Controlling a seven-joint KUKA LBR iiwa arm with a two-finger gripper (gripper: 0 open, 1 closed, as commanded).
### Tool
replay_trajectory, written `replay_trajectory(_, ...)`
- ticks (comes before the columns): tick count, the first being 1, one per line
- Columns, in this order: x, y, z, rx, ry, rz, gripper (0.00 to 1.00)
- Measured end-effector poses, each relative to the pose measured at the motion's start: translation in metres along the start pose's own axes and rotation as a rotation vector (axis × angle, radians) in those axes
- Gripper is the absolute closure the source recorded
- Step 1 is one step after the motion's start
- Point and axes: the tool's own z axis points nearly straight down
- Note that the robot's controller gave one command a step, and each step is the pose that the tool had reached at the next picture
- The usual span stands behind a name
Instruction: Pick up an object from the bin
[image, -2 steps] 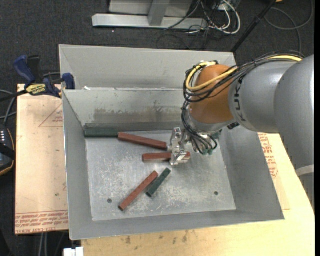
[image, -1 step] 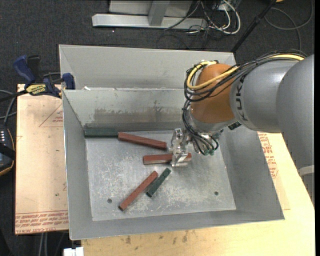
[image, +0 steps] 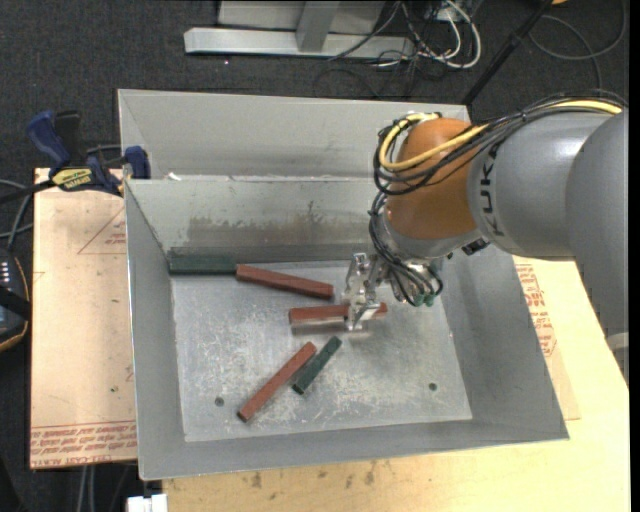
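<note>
Pincer (image: 362, 312) was down at the middle of the bin (image: 150, 300), pinching the short red-brown bar (image: 315, 317) near its right end. It sat low, likely for a firm hold. The bar lay flat, and a green stick (image: 316, 364) lay near it toward the front edge.

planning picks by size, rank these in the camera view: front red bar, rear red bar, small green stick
1. front red bar and rear red bar: look alike, not ranked apart
2. small green stick, clearly smallest
</note>
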Motion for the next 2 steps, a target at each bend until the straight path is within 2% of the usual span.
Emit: replay_trajectory(2,-0.002,0.0,-0.032,0.001,-0.009,0.0,1.0)
